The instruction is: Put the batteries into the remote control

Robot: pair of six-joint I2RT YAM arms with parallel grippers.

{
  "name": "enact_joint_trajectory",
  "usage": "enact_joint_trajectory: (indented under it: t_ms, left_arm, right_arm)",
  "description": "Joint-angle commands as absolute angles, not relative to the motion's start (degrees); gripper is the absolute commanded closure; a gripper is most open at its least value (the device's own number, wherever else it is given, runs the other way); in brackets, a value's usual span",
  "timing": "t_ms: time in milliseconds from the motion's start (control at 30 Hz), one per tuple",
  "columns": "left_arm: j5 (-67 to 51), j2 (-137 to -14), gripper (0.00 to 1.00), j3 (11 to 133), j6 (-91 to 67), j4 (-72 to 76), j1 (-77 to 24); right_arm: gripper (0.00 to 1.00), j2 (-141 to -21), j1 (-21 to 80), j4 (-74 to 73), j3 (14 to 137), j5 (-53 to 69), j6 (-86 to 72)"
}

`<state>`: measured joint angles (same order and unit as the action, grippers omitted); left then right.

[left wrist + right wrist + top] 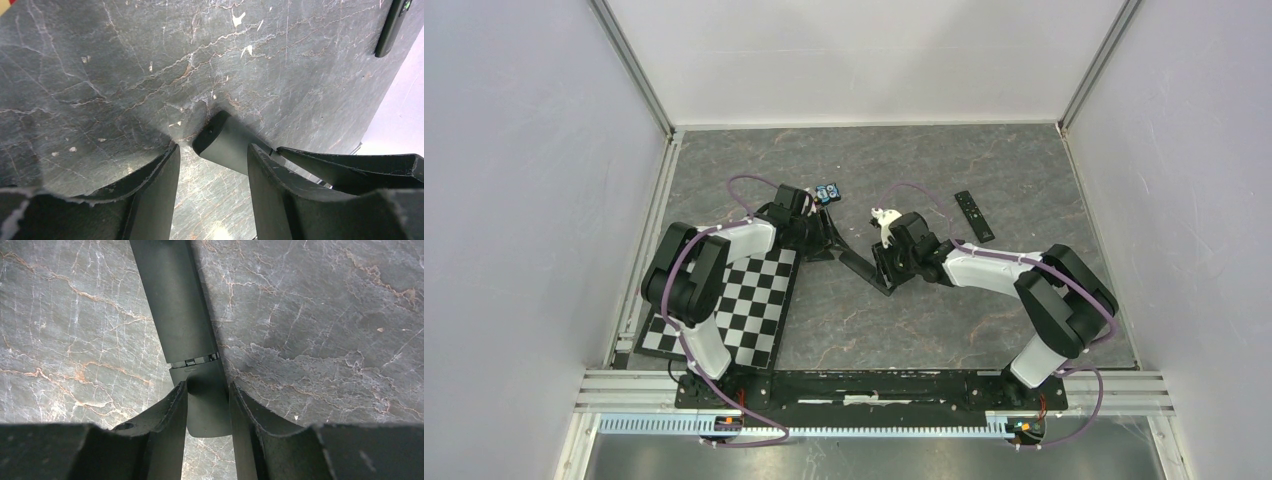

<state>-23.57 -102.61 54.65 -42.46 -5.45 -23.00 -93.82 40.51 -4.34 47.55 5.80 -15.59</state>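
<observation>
A long black remote control (859,265) lies slanted on the stone table between my two arms. My right gripper (887,273) is part open at its near end (207,410), one finger over the top face and the other at the right edge just below a cross seam (194,360). My left gripper (822,243) stands open at the remote's other end (220,142). Its right finger (272,190) lies against the remote and its left finger (155,192) is apart from it. The batteries show in no view.
A second black remote (974,215) lies at the back right, also seen in the left wrist view (392,27). A blue-and-black gadget (827,192) sits behind the left gripper. A small white item (884,217) is beside the right wrist. A checkerboard mat (724,310) lies front left.
</observation>
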Motion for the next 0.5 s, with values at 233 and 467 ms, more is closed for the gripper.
enact_joint_trajectory:
  t_ms: [233, 467]
  left_arm:
    - [-20.6, -102.8, 0.4, 55.3, -40.1, -6.9, -23.3]
    - [-19.0, -101.2, 0.34, 55.7, -38.9, -6.8, -23.3]
  right_arm:
    - [0.5, -92.6, 40.4, -6.8, 52.2, 3.0, -17.6]
    - [0.31, -89.6, 39.3, -11.4, 53.3, -1.2, -25.3]
